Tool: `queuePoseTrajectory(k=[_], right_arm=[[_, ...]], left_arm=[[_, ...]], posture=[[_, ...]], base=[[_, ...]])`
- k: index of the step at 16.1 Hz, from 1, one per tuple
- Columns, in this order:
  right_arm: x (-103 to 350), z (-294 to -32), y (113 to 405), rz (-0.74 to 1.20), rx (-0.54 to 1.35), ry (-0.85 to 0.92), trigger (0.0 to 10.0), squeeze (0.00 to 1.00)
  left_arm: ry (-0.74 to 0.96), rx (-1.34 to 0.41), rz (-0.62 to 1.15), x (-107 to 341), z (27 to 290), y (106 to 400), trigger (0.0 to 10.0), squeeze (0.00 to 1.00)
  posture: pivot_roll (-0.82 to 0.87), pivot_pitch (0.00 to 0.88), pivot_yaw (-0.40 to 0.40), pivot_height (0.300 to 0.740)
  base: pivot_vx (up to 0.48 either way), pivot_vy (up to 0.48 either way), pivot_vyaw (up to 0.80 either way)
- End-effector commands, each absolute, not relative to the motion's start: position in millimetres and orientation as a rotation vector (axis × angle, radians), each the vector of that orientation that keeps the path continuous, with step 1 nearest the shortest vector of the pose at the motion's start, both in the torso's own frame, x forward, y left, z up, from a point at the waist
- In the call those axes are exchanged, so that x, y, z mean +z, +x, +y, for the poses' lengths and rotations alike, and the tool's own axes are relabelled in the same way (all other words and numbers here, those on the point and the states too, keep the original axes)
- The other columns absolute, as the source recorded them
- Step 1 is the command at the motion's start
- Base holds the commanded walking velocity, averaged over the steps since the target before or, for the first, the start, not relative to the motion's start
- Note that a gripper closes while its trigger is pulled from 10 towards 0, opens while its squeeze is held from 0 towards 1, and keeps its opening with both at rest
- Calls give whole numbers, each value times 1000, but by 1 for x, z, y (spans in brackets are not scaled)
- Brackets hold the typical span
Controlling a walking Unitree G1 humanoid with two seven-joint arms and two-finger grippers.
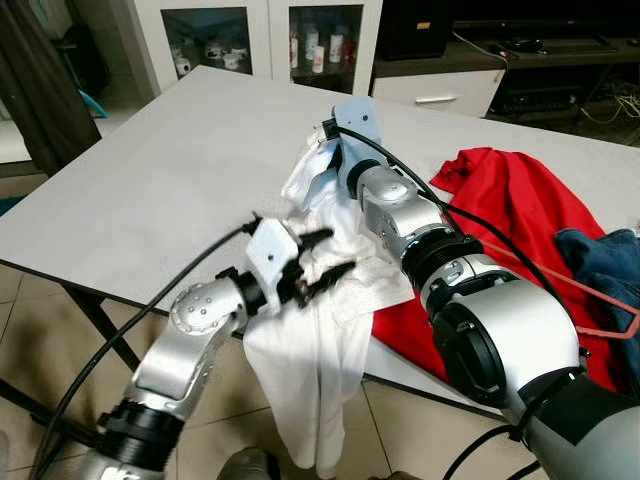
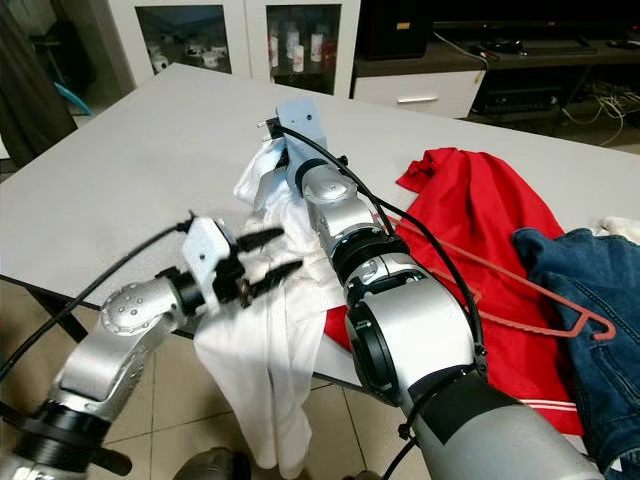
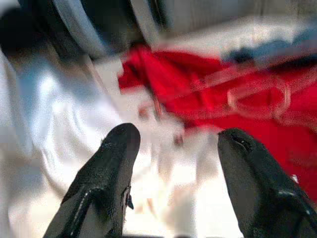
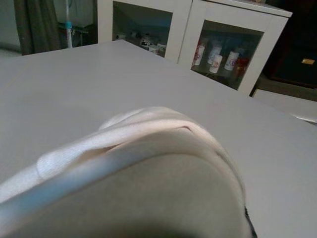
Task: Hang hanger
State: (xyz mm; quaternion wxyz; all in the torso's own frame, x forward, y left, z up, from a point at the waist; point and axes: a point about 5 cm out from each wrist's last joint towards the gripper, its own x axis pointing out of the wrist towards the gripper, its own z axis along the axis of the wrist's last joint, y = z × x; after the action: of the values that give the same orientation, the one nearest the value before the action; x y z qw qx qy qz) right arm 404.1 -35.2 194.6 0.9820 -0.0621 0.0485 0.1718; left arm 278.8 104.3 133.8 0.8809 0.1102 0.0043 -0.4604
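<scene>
Over the near edge of the grey desk point(image 1: 150, 170) we see our left gripper point(image 1: 318, 264) with its jaws spread wide and holding nothing, the black fingers point(image 3: 106, 173) poised just above a white garment point(image 1: 310, 370). That garment lies bunched on the desk and spills over the near edge toward the tiled floor point(image 1: 30, 330). Just beyond, nearer the desk's middle, our right gripper point(image 1: 335, 150) is pressed into the raised top of the white cloth; the fabric wraps around it and we cannot tell how its jaws stand. To the right of the white garment a red garment point(image 1: 520, 210) is spread across the desk, touching it at the near edge. The red hanger point(image 2: 520, 300) lies on top of this red cloth, its hook point(image 2: 595, 325) reaching toward the desk's right end, just beside a heap of blue denim point(image 2: 590, 280). Beyond the far edge stands a white cabinet point(image 1: 260, 35) with glass doors.
</scene>
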Motion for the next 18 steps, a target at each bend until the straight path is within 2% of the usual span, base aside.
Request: queuePoseTrajectory(k=[1,3,4,5,9,11,12,13,15,16,17,18], right_arm=[[200,-40,407,86,341,-130,0,0],[202,-38,406,71,384,-139,235,0],[202,-37,406,68,392,-145,1059,0],[204,-37,406,67,404,-138,10000,0],[209,-36,406,72,484,-100,10000,0],[213,-37,407,54,541,-143,10000,0],[214,-38,407,54,574,-173,10000,792],[215,-39,406,55,607,-193,10000,1000],[212,-37,402,81,752,-279,10000,1000],[210,-38,400,84,814,-330,10000,400],[210,-38,399,85,842,-350,10000,0],[210,-41,398,88,888,-376,10000,0]], left_arm=[[288,-967,77,126,105,276,10000,0],[374,-939,244,108,117,277,10000,0],[388,-931,281,104,120,277,10000,0],[430,-929,351,95,124,276,10000,0],[475,-903,448,86,129,275,10000,0],[484,-896,460,86,129,276,10000,0],[486,-895,462,86,129,276,10000,0],[487,-895,462,86,129,276,10000,0],[485,-895,460,86,128,276,10000,0],[484,-896,458,87,127,276,10000,0],[484,-896,458,87,127,276,10000,0],[482,-899,455,87,126,276,10000,0]], posture=[[80,0,-27,740],[80,0,-27,740],[76,0,-25,740],[70,0,-21,740],[65,0,-16,740],[64,0,-15,740],[62,0,-15,740],[62,0,-15,740],[58,0,-15,740],[58,0,-15,740],[58,0,-15,740],[58,0,-15,740]], base=[[0,0,0],[0,0,0],[0,0,0],[0,0,0],[0,0,0],[0,0,0],[0,0,0],[0,0,0],[0,0,0],[0,0,0],[0,0,0],[0,0,0]])
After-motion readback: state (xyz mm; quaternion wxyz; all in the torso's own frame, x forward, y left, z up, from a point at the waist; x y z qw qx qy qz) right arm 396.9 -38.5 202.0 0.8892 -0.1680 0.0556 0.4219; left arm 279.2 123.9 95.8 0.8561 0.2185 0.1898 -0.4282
